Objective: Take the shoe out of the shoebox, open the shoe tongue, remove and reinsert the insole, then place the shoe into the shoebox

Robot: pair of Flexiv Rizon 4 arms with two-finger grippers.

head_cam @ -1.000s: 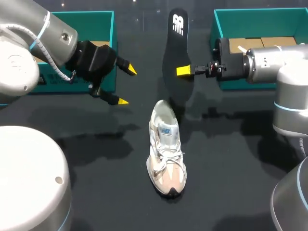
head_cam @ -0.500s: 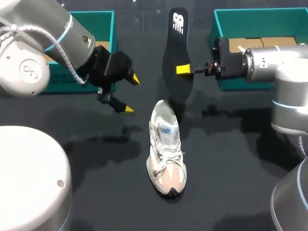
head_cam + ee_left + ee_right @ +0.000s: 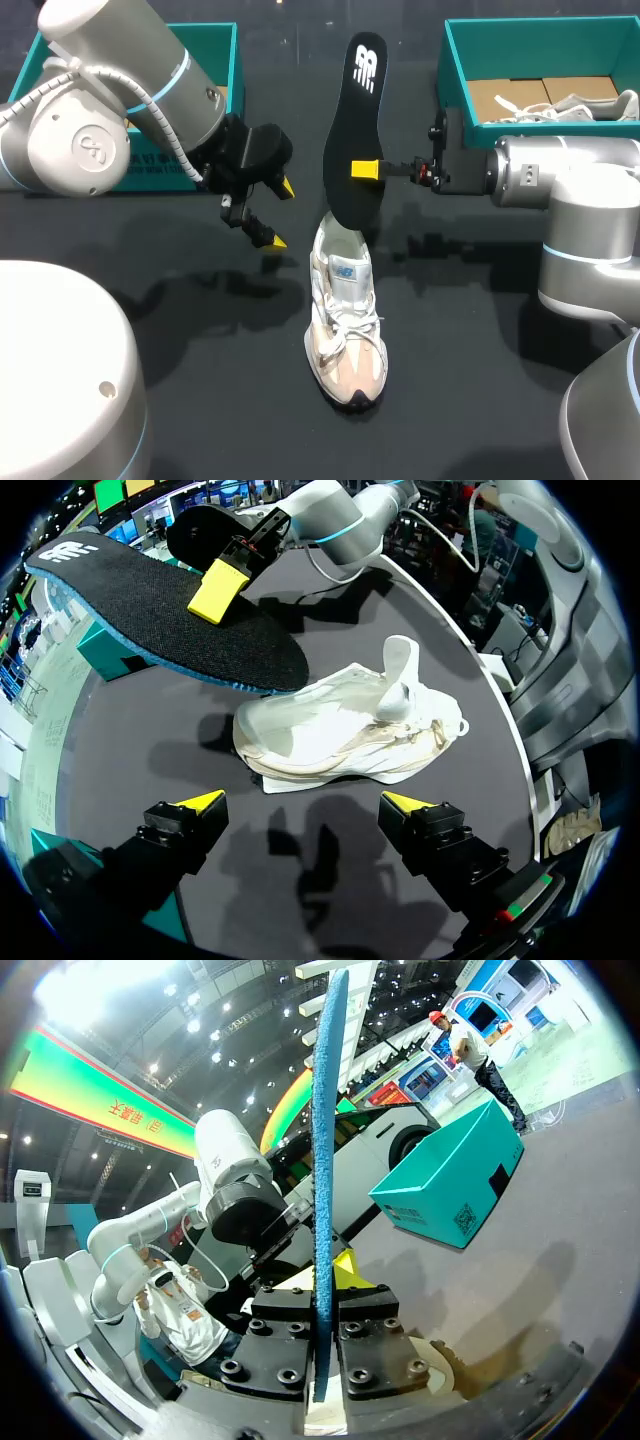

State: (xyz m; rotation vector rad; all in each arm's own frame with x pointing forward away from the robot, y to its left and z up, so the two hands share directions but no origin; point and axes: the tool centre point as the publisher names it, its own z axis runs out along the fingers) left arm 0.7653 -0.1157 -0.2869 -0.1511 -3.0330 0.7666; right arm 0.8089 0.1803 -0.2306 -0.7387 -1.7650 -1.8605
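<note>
Insole (image 3: 322, 1160) seemingly pinched edge-on in right gripper (image 3: 322, 1285).

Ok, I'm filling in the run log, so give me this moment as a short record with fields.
sneaker: white, upright on the table, outside both boxes
insole: black, roughly flat, one end above the sneaker's heel opening; contact unclear
right claw: shut on the insole
left claw: open, empty, beside the sneaker's heel
left shoebox: teal, far left
right shoebox: teal, far right, another shoe inside
</note>
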